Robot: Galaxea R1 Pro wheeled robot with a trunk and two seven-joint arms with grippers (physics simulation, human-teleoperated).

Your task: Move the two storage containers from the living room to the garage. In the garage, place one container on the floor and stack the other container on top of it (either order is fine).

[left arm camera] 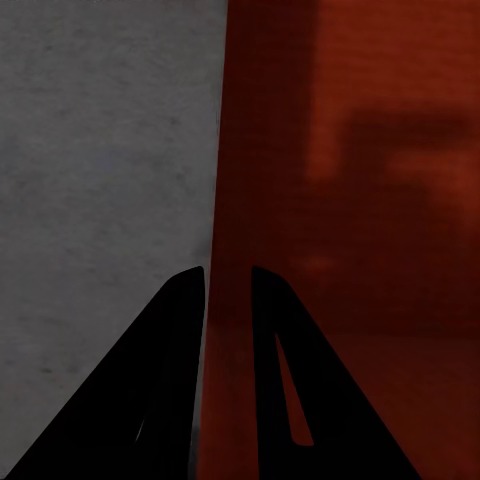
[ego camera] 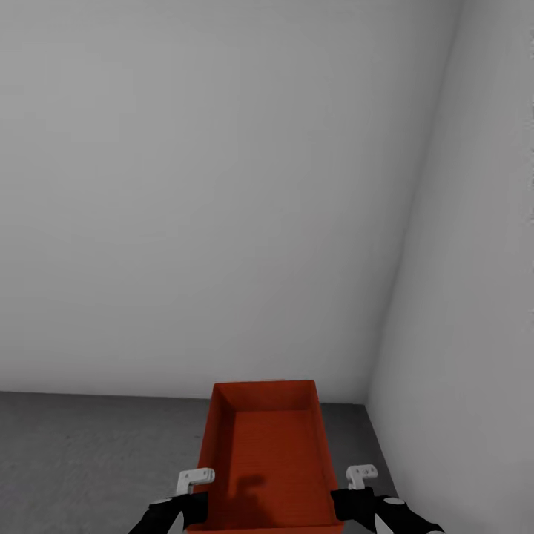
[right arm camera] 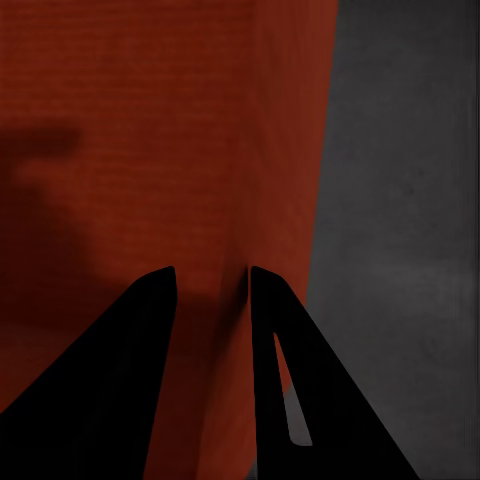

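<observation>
One orange-red open-topped storage container [ego camera: 271,452] is low in the head view, lengthwise in front of me, over the dark grey concrete floor [ego camera: 89,452] of the garage. My left gripper [ego camera: 189,500] is shut on its left long wall, one finger inside and one outside [left arm camera: 228,275]. My right gripper [ego camera: 356,498] is shut on the right long wall in the same way [right arm camera: 210,275]. I cannot tell whether the bin rests on the floor or hangs just above it. The bin is empty inside. The second container is out of view.
Two plain pale grey walls meet in a corner [ego camera: 386,356] just behind and right of the bin. The back wall [ego camera: 222,185] stands close beyond its far end. Open concrete floor stretches to the left [left arm camera: 100,180], with a narrower strip on the right [right arm camera: 410,250].
</observation>
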